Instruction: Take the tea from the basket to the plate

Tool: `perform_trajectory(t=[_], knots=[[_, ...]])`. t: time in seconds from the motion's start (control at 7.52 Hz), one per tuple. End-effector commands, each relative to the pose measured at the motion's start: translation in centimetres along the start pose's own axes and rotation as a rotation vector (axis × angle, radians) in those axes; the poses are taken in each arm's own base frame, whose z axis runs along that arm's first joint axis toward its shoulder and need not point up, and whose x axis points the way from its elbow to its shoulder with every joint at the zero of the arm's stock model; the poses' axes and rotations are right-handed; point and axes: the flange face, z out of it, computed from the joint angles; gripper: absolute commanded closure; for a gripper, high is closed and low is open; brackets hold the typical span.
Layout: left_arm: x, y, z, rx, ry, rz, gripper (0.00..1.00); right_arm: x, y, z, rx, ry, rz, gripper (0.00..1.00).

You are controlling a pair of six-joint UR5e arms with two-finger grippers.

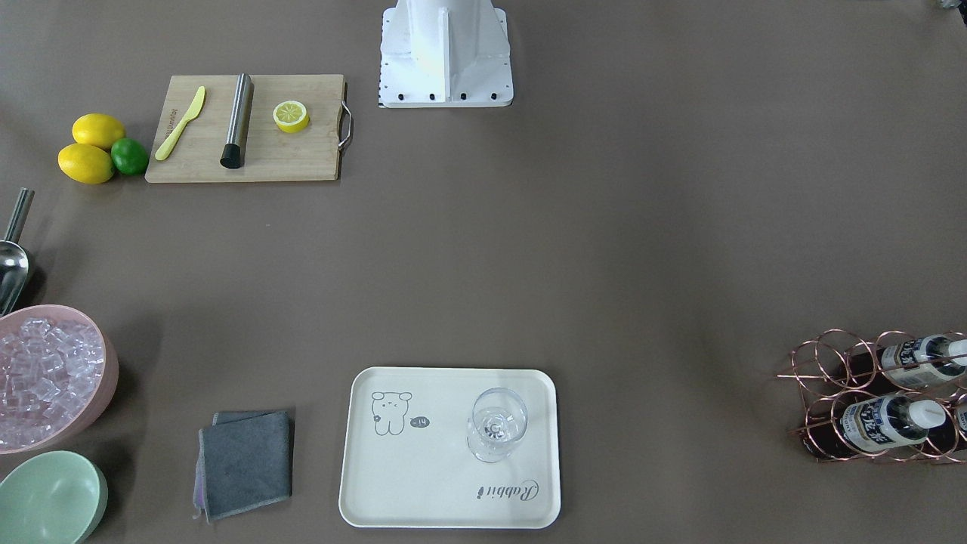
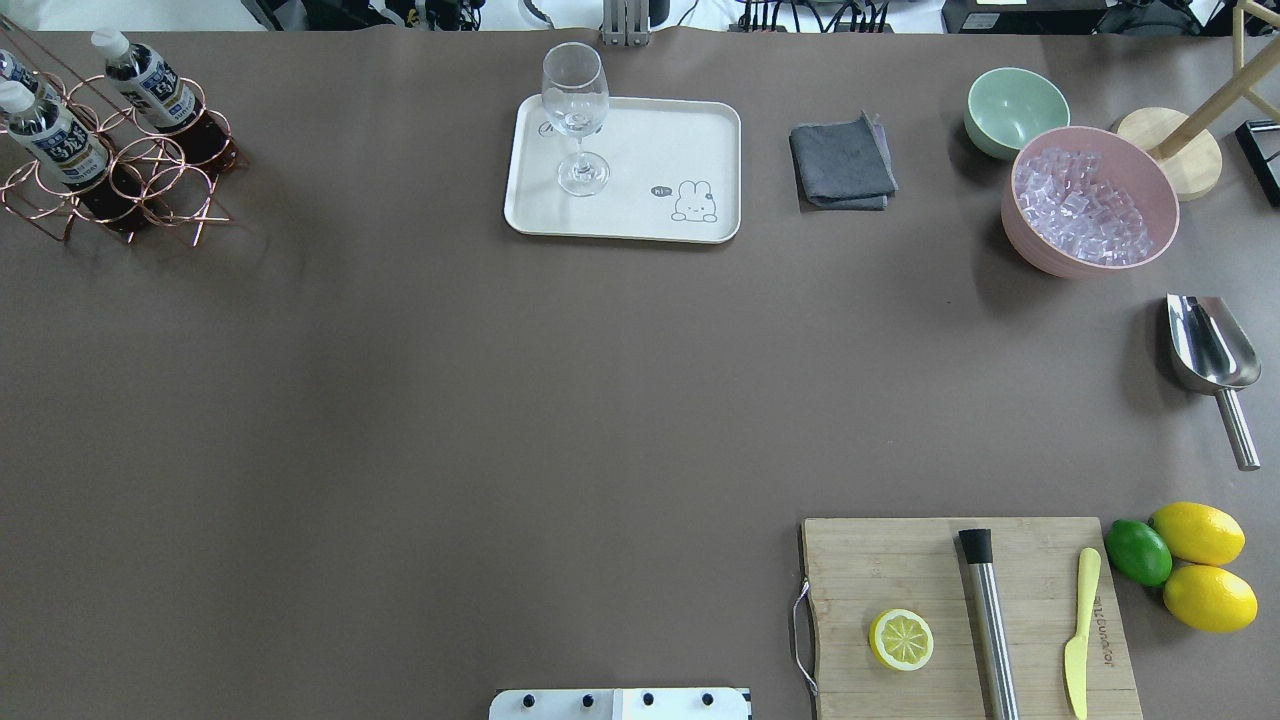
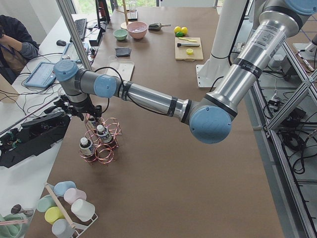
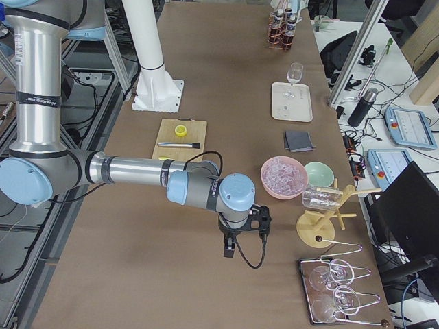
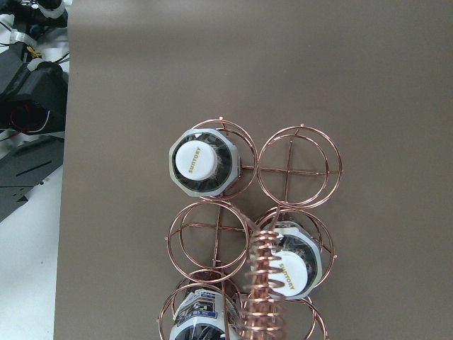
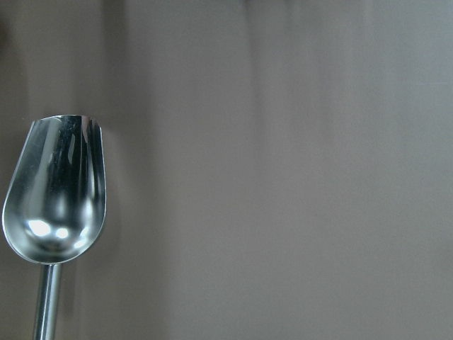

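I judge the tea (image 5: 197, 162) rigid, liquid-heavy and slick, so grip below the cap; my left claw (image 3: 79, 110) is still open, not clenched.

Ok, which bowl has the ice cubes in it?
The pink bowl, the bigger of the two, is full of ice cubes. The green bowl next to it is empty.
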Motion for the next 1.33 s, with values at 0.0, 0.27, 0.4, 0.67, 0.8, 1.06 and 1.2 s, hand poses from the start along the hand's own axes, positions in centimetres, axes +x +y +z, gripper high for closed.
perform_trajectory(t=[0.0,0.27,0.4,0.67,0.8,1.06,1.2], knots=[[0.1,-0.3,0.1,0.004,0.007,-0.013,0.61,0.0,0.0,0.0,0.0,0.0,0.0,0.0],[0.0,-0.5,0.0,0.005,0.009,-0.017,1.0,0.0,0.0,0.0,0.0,0.0,0.0,0.0],[0.1,-0.7,-0.2,0.026,0.012,-0.02,1.0,0.0,0.0,-0.1,0.001,0.0,-0.001,0.0],[1.2,-2.7,-1.8,0.05,0.033,-0.035,1.0,0.0,0.0,-0.1,0.001,0.0,-0.001,0.0],[2.1,-4.4,-3.6,0.06,0.027,-0.028,1.0,0.0,0.0,-0.1,0.001,0.0,-0.001,0.0],[5.1,-9.7,-7.2,0.072,0.008,-0.05,1.0,-0.1,0.0,-0.1,0.002,0.0,-0.002,0.0],[7.8,-13.4,-7.2,0.08,0.016,-0.049,1.0,-0.1,0.0,-0.1,0.002,0.0,-0.002,0.0]])
